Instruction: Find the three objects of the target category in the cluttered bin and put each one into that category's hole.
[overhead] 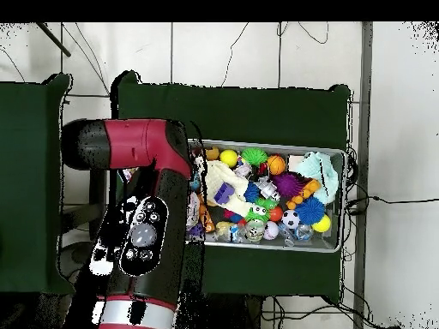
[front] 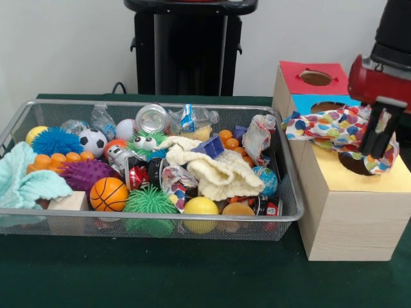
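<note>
Green table cloth lies under the wire bin; the gripper pinches spotted cloth directly over the yellow box's hole, apparently to drop it in.

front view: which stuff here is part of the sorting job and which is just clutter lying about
Part of the job:
- spotted fabric piece, hanging from the gripper
- yellow-topped box with its hole, right under the gripper
- wire mesh bin
- cream knitted cloth
- mint-green towel

Just lying about:
- basketball, soccer ball, yellow ball
- red-topped box
</note>
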`<state>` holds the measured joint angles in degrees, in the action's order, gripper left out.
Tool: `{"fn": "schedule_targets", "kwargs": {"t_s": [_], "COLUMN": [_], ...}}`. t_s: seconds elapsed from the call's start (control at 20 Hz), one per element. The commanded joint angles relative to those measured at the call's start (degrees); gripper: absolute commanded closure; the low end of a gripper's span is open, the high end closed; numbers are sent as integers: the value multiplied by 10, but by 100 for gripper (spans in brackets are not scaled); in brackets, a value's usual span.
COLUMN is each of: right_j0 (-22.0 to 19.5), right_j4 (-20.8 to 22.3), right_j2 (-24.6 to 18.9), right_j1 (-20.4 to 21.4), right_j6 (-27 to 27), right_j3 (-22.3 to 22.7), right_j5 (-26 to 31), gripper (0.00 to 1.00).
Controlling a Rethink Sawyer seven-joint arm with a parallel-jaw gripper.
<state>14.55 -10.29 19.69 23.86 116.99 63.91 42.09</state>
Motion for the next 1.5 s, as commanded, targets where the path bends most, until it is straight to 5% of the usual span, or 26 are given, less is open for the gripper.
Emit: {"fn": "schedule_targets", "kwargs": {"t_s": [0.05,0.8,1.5], "right_j0": [-21,-21,-3], "right_j4": [-19,-2,1], "right_j2": [-68,-38,-31], "right_j1": [37,22,51], "right_j6": [55,77,81], "right_j3": [61,62,125], "right_j5": [23,54,71], "gripper": [100,100,100]}}
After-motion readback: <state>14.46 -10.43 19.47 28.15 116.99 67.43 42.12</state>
